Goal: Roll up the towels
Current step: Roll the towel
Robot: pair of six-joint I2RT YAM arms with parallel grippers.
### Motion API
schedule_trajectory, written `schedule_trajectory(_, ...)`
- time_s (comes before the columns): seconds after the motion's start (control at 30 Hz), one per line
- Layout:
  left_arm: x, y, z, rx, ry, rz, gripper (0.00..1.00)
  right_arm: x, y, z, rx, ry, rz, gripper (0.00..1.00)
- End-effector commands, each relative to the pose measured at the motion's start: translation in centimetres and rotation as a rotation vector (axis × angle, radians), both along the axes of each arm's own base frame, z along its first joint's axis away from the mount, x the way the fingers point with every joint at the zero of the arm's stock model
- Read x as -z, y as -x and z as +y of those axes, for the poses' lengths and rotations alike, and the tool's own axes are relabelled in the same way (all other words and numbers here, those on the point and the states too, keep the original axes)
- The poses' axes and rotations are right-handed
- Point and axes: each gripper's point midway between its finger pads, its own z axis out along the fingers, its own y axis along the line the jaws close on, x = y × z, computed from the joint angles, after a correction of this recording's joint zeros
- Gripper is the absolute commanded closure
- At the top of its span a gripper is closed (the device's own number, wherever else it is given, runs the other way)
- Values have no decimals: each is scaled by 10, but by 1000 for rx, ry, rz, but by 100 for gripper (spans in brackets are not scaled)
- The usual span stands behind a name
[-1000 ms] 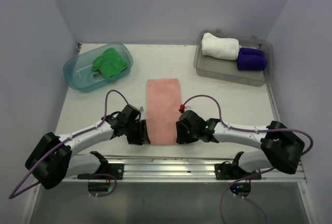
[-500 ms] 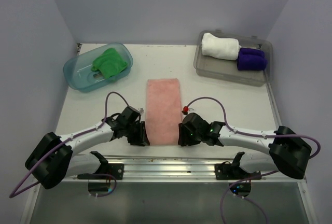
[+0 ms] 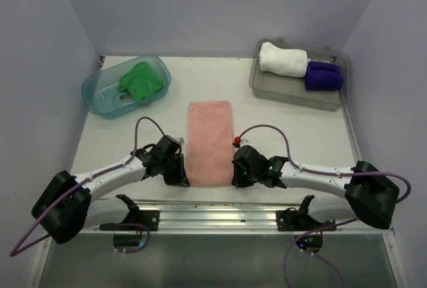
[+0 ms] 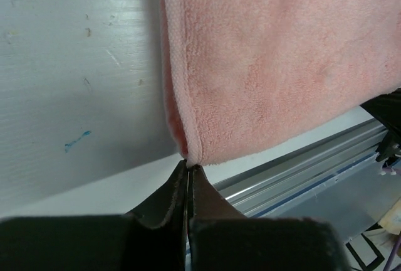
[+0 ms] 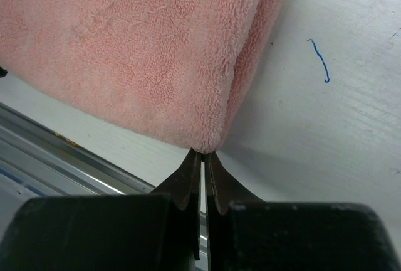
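Both my tools have snapped closed since a second ago, and my right arm has slid a bit nearer to me. My left tool is pinched tight, its tips touching the pink towel at its 7 o'clock corner. My right tool is pinched tight too, at the 5 o'clock corner. Both tools have caught the cloth. The pink towel lies flat in the middle of the surface. At 10 o'clock the green towel sits in the teal tub. At 2 o'clock the white towel and purple towel lie rolled in the grey tray.
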Motion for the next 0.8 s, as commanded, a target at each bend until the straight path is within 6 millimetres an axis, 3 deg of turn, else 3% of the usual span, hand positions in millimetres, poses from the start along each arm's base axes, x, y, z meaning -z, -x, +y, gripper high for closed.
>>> schedule_trajectory(0.0, -26, -18, -5, -46, -2, -64, 100, -32, -19, 9, 23, -40, -98, 100)
schedule_trajectory(0.3, -75, -51, -14, -136, 19, -161, 100, -68, -49, 4, 50, 21, -227, 100)
schedule_trajectory(0.43, -94, -78, -16, -181, 34, -216, 100, -76, -66, 6, 63, 36, -257, 100)
schedule_trajectory(0.63, -103, -120, -17, -233, 36, -237, 100, -83, -99, 5, 100, 68, -268, 100)
schedule_trajectory(0.77, -90, -141, -11, -252, 21, -220, 100, -86, -122, 7, 102, 81, -286, 100)
